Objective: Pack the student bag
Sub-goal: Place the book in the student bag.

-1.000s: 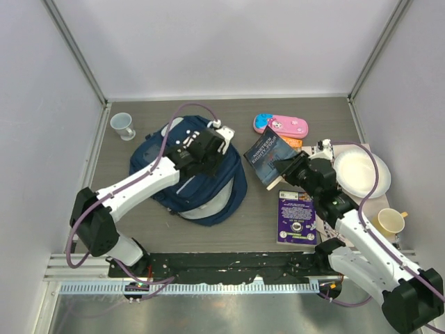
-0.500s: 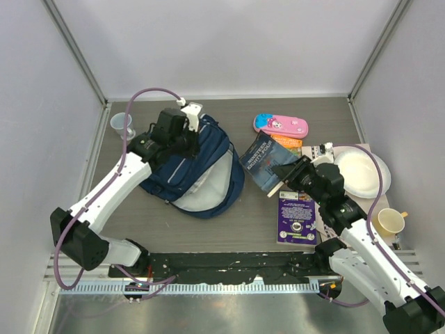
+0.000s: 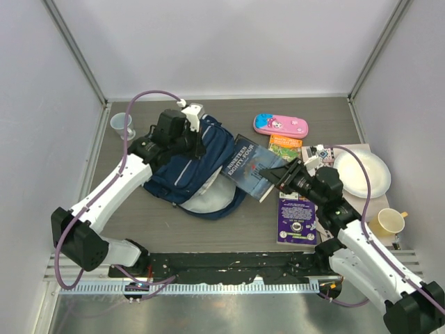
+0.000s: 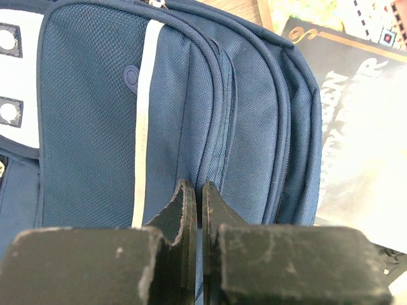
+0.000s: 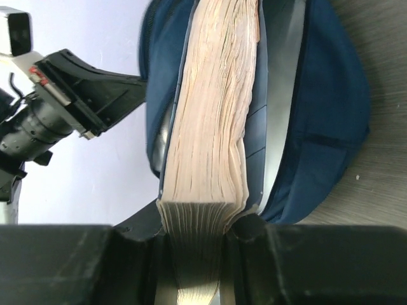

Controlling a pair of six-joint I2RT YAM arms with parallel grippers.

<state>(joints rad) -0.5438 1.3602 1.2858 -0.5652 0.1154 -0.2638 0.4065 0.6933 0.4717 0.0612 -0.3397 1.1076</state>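
Observation:
The navy student bag (image 3: pixel 191 167) lies at mid left, its mouth with pale grey lining (image 3: pixel 207 202) facing the near right. My left gripper (image 3: pixel 197 142) is shut on a fold of the bag's upper fabric (image 4: pixel 197 159) and holds it up. My right gripper (image 3: pixel 280 175) is shut on a dark paperback book (image 3: pixel 250 165). The book's far end reaches the bag's open mouth. In the right wrist view the book's page edges (image 5: pixel 213 121) sit between the jaws, with the bag (image 5: pixel 324 108) just beyond.
A purple book (image 3: pixel 297 217) lies near my right arm. A pink pencil case (image 3: pixel 281 125) and an orange booklet (image 3: pixel 286 145) lie behind. A white plate (image 3: pixel 362 174) and a yellow cup (image 3: pixel 390 222) are at right. A clear cup (image 3: pixel 122 124) stands far left.
My right gripper has carried the dark book leftward to the bag's mouth. My left gripper, after moving back with the bag's top fabric, now holds about still.

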